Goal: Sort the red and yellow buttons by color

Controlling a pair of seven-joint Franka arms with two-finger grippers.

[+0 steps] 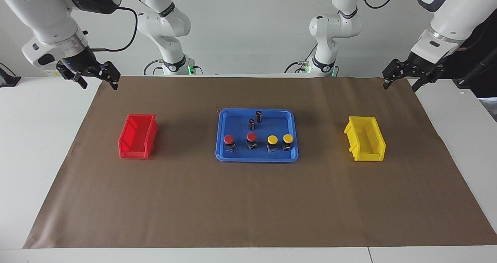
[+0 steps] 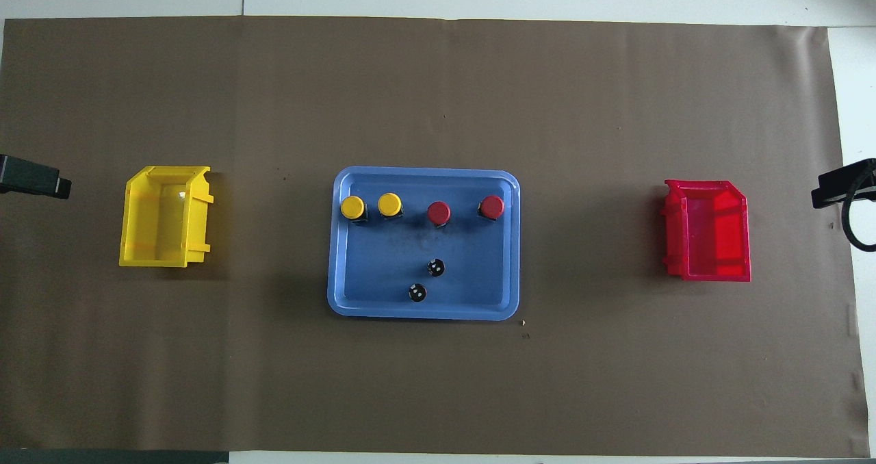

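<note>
Two red buttons (image 1: 229,140) (image 1: 251,137) and two yellow buttons (image 1: 272,140) (image 1: 287,139) stand upright in a row in the blue tray (image 1: 256,159), along its edge farther from the robots. In the overhead view the reds (image 2: 439,212) (image 2: 491,207) are toward the right arm's end and the yellows (image 2: 353,207) (image 2: 390,204) toward the left arm's end. My right gripper (image 1: 98,82) is open and empty, raised over the mat's side edge near the red bin. My left gripper (image 1: 400,85) is open and empty, raised over the mat's side edge near the yellow bin.
A red bin (image 1: 134,152) sits toward the right arm's end, a yellow bin (image 1: 369,155) toward the left arm's end, both empty. Two dark capless cylinders (image 1: 258,116) (image 1: 251,123) stand in the tray nearer to the robots. A brown mat (image 1: 248,201) covers the table.
</note>
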